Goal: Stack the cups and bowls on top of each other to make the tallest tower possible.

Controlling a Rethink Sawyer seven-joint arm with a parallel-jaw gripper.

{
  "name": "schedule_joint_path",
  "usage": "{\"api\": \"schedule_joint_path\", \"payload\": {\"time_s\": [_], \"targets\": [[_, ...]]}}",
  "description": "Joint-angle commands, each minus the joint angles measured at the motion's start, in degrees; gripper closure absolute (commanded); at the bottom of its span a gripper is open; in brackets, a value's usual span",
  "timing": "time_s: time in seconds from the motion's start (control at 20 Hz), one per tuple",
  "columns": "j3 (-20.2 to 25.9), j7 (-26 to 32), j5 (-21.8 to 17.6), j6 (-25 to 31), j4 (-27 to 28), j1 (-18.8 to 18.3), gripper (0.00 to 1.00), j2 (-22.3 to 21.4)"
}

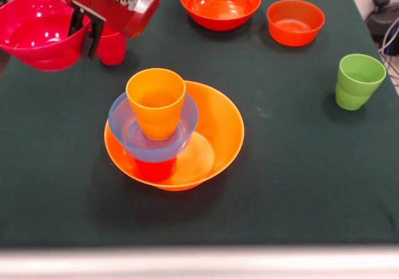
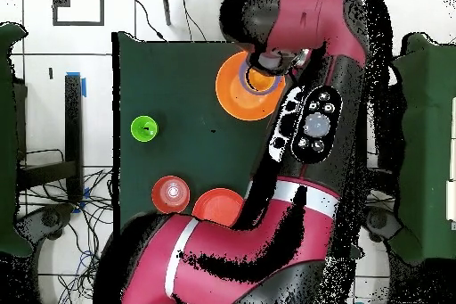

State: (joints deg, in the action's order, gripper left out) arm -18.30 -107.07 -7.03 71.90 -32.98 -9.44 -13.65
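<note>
The dark green table (image 1: 312, 185) carries everything but the magenta bowl. The red arm (image 2: 321, 78) reaches from above over its far left part, near the magenta bowl (image 1: 31, 33); its gripper (image 1: 87, 33) holds that bowl up off the table, beside a crimson cup (image 1: 113, 48), and the fingers are closed on its rim. The tower (image 1: 163, 129) stands mid-table: the wide orange bowl (image 1: 218, 126) at the base, a red-orange cup (image 1: 154, 169) inside it, a light blue bowl (image 1: 128, 132) on that cup, an orange cup (image 1: 156, 101) on top. Behind the tower sit a large red-orange bowl (image 1: 220, 4) and a smaller orange-red bowl (image 1: 295, 22). Right of the tower stands a green cup (image 1: 358, 81).
</note>
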Motion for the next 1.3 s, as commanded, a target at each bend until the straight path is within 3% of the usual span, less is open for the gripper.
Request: {"api": "schedule_joint_path", "payload": {"time_s": [0.05,1.3], "targets": [[2.0,-0.6,-1.8,0.3,-6.8,1.5,1.00,-1.0],[2.2,-7.0,-0.1,-0.5,-10.0,5.2,1.00,-1.9]]}}
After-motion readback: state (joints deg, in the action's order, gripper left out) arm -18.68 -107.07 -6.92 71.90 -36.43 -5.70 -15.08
